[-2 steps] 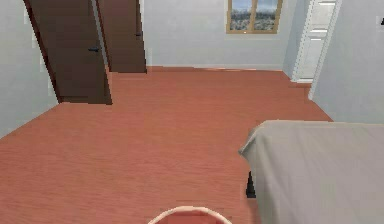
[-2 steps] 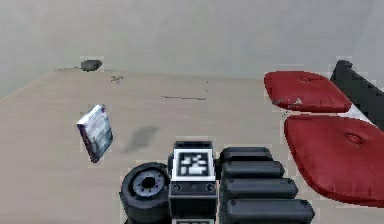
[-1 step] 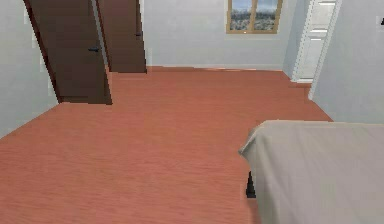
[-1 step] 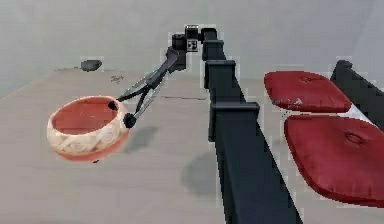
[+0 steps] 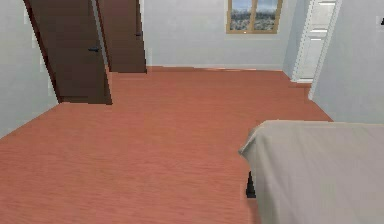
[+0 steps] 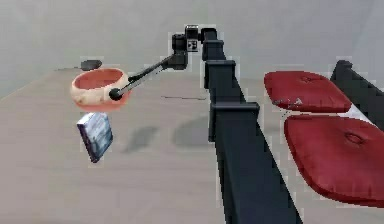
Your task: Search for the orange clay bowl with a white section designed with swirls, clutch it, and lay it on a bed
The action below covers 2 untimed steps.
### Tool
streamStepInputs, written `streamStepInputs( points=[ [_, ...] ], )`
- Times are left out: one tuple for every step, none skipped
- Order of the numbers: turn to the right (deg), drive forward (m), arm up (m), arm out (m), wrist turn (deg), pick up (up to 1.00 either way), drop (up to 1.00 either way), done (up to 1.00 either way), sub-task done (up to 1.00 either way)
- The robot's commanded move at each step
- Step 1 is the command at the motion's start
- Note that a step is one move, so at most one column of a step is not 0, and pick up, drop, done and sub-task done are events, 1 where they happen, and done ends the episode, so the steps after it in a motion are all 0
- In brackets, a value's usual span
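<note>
- Dark arm [image 6: 240,140] reaches out over the bed [image 6: 50,180] — two red pillows [image 6: 305,90] lie beside it.
- Gripper [image 6: 120,93] holds the orange bowl [image 6: 90,90] clear of the bed, near a book [image 6: 95,135].

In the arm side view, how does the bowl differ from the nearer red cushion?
The bowl is orange with a white part; the cushion is red all over. The bowl is round and hollow; the cushion is flat and squarish. Both are warm in colour.
</note>
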Motion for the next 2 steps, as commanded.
streamStepInputs(
  points=[
    [0.0, 0.00, 0.00, 0.00, 45.0, 0.00, 0.00, 0.00, 0.00],
    [0.0, 0.00, 0.00, 0.00, 45.0, 0.00, 0.00, 0.00, 0.00]
  ],
)
